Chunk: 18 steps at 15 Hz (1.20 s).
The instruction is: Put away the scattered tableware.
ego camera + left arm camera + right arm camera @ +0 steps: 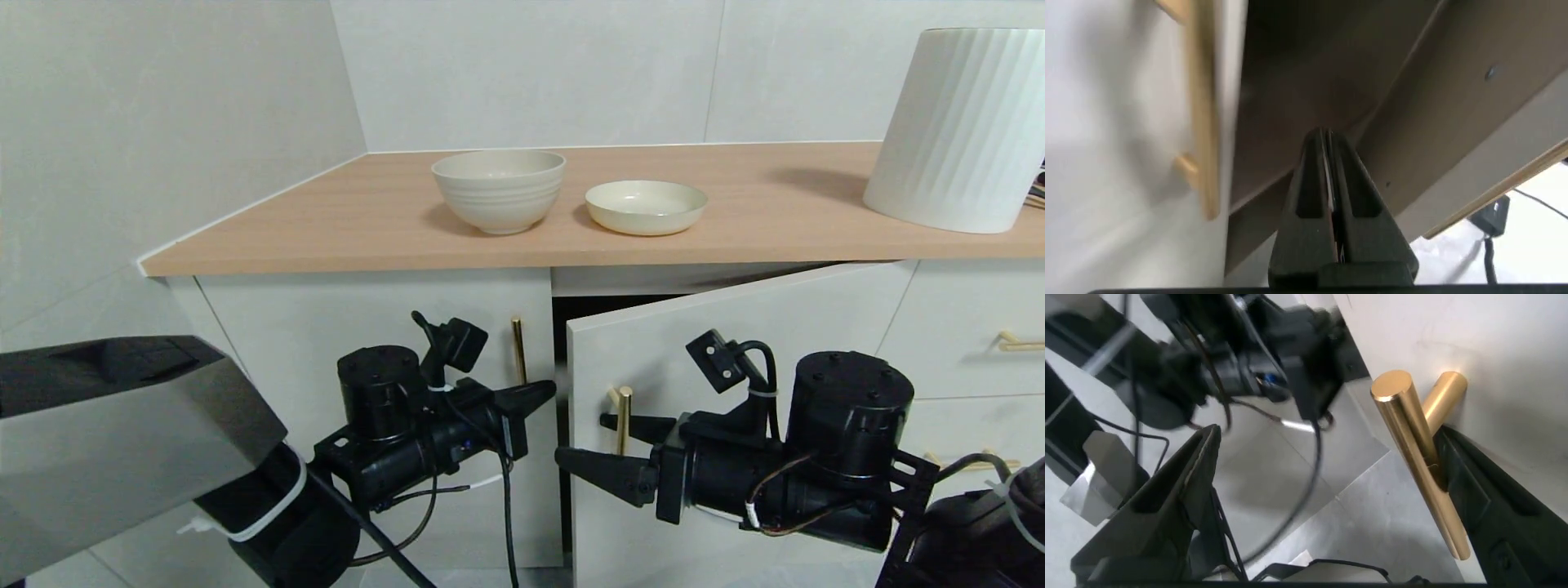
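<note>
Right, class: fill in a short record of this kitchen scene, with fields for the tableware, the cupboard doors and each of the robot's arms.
Tableware: deep bowl and shallow dish, side by side on the wooden counter, not touching
Left door: looks shut
Right door: ajar
Left gripper: jaws shut, at the gap between the doors
Right gripper: jaws open, either side of the gold handle
Also on counter: white ribbed cylinder, far right

Head camera looks forward and down over the tabletop (735, 220) and cabinet (326, 327). Left wrist camera peers along its end effector (1324, 143) into the cabinet's opening, very near. Right wrist camera hugs the door handle (1417, 457), which the head view shares.
</note>
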### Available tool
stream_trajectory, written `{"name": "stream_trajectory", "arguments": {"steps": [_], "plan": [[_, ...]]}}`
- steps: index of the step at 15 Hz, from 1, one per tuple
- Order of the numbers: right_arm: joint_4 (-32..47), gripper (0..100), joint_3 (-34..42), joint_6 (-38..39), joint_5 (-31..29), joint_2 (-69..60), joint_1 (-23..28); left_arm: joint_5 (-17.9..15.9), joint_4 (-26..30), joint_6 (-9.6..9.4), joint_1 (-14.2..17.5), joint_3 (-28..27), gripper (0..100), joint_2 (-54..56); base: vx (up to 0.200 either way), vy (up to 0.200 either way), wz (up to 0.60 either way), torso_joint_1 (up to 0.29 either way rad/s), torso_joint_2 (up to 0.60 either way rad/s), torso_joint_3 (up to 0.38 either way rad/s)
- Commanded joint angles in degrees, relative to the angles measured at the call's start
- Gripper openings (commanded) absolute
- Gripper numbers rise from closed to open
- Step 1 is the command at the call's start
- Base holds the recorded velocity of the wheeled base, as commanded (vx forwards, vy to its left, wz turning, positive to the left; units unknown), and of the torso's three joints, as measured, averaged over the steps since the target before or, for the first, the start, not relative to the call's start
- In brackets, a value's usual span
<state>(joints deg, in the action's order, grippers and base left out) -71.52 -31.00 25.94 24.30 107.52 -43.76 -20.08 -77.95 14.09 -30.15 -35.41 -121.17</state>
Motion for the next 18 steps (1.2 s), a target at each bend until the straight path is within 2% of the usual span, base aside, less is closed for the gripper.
{"name": "stream_trajectory", "arguments": {"steps": [1, 3, 5, 7, 11, 15, 18], "plan": [[0.0, 100, 0.2, 0.0, 0.0, -0.1, 0.0, 0.1, -1.6, 0.15, -1.2, 0.1, 0, -3.0, 0.0, 0.0, 0.0, 0.0, 0.0, 0.0], [0.0, 100, 0.9, -0.2, 0.2, -0.1, -0.1, 0.0, -6.3, 1.55, -2.7, 0.0, 0, -3.3, 0.0, 0.0, 0.0, 0.0, 0.0, 0.0], [0.0, 100, 1.4, -0.3, 0.8, -0.3, 0.0, 0.1, -11.1, 2.17, -4.5, -0.2, 0, -4.6, 0.0, 0.0, 0.0, 0.0, 0.0, 0.0], [0.0, 100, 1.7, -0.7, 0.8, -1.0, 0.0, 0.1, -11.4, 2.17, -4.7, -0.8, 0, -4.8, 0.0, 0.0, 0.0, 0.0, 0.0, 0.0], [0.1, 100, 3.6, -4.4, 0.8, -1.3, 0.3, 0.0, -10.1, 2.17, -4.7, -4.6, 0, -4.9, 0.0, 0.0, 0.0, 0.0, 0.0, 0.0], [0.0, 100, 5.1, -4.4, 0.5, -2.8, 4.3, -0.1, -4.0, 2.08, -5.4, -9.3, 0, -4.5, 0.0, 0.0, 0.0, 0.0, 0.0, 0.0], [0.0, 100, 7.1, -4.5, 0.4, -4.3, 5.3, -0.1, -2.8, 1.9, -6.4, -10.6, 0, -4.5, 0.0, 0.0, 0.0, 0.0, 0.0, 0.0]]}}
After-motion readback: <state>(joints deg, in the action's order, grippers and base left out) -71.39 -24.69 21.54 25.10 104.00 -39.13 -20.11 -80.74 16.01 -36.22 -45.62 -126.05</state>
